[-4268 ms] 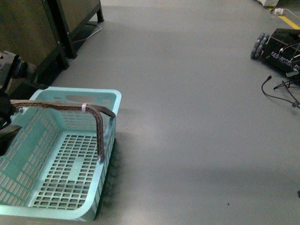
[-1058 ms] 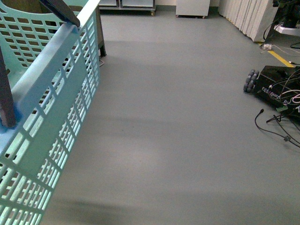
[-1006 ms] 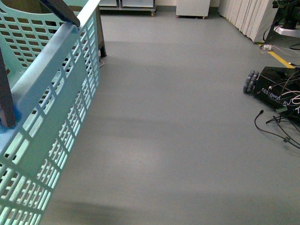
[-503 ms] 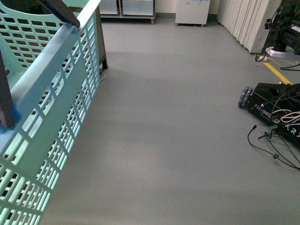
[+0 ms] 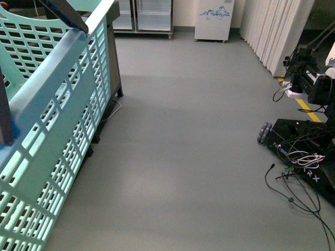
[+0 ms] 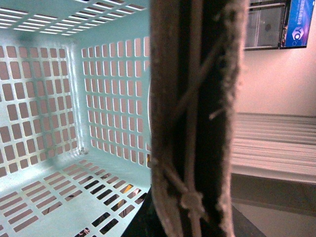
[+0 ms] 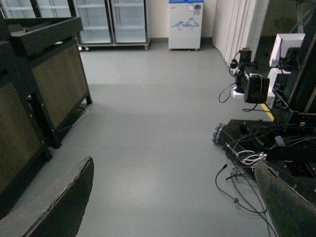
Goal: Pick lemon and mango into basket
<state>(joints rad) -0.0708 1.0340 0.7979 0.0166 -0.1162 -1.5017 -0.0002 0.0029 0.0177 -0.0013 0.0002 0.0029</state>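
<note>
Grey floor (image 5: 183, 136) runs back to glass-door fridges (image 5: 145, 13) and a white cabinet (image 5: 213, 18) at the far wall. On the right claw (image 7: 174, 165), the two dark fingers (image 7: 64, 207) stand wide apart with only floor between them, gripping nothing. The left claw's fingers cannot be made out in the left wrist view, so I cannot tell whether it is spread or pinching. The brown handle (image 6: 197, 98) of the basket (image 6: 49, 98) crosses right in front of that camera, frayed along its edges and bound with thin ties. Behind the handle is the basket's inside, pale turquoise, its walls and floor cut with rows of rectangular slots. From the front, the basket fills the left side, tilted, with its slotted wall close to the camera. A dark cabinet (image 7: 49, 74) stands beyond it. Well apart on the right are a black wheeled base (image 5: 301, 151) and loose cables (image 5: 293, 196), with a white pleated curtain (image 5: 272, 31) further back.
</note>
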